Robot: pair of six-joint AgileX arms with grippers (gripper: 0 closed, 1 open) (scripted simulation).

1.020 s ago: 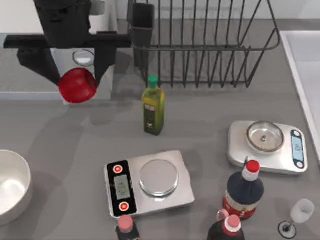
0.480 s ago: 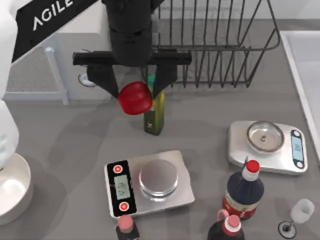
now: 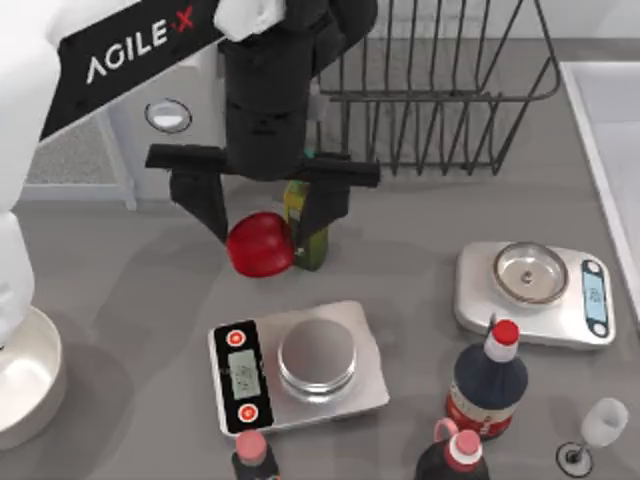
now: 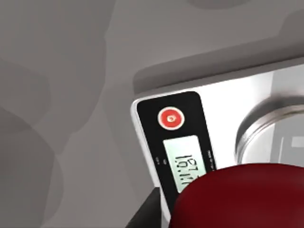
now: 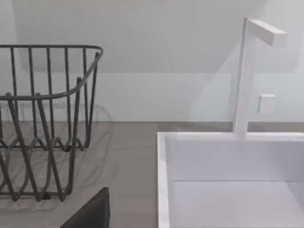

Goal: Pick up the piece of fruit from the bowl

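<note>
The piece of fruit [image 3: 260, 243] hung clamped in your left gripper [image 3: 262, 240], well clear of the bowl [image 3: 45, 345] at the table's eight o'clock. You'd swung it from eleven o'clock toward centre in the last second, beside the green bottle. Pickup looked done. Right arm stayed parked by the sink [image 5: 164, 180].

"AGILE-X" on left arm [image 3: 120, 50]

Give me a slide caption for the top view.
Left pincer holds the fruit above the table, beside the green bottle, far from the bowl at left.
</note>
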